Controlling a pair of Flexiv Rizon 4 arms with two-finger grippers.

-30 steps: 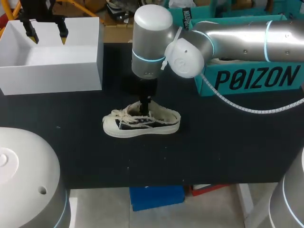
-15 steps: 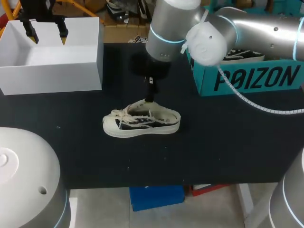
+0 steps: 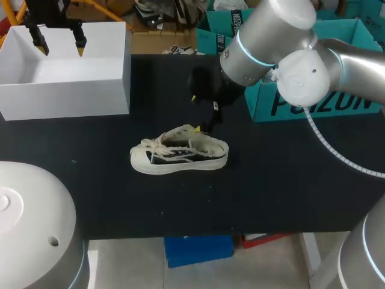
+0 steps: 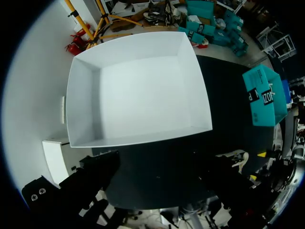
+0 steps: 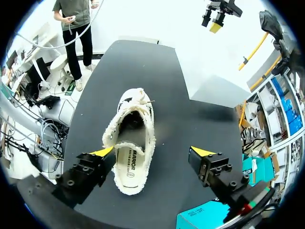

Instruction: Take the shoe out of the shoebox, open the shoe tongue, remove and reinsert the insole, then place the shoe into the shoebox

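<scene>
Right pincer, spread and empty, hovers above the heel end of the sneaker, which lies mid-worktop with its insole seated. Left pincer, spread, hangs over the white box at 10 o'clock. Probable step: insole handling. The next move calls for drawing further back up and away towards the teal shoebox.

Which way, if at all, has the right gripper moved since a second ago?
Yes. The right gripper has lifted off the shoe, which stays put, and drawn back towards the teal shoebox, fingers open.
</scene>
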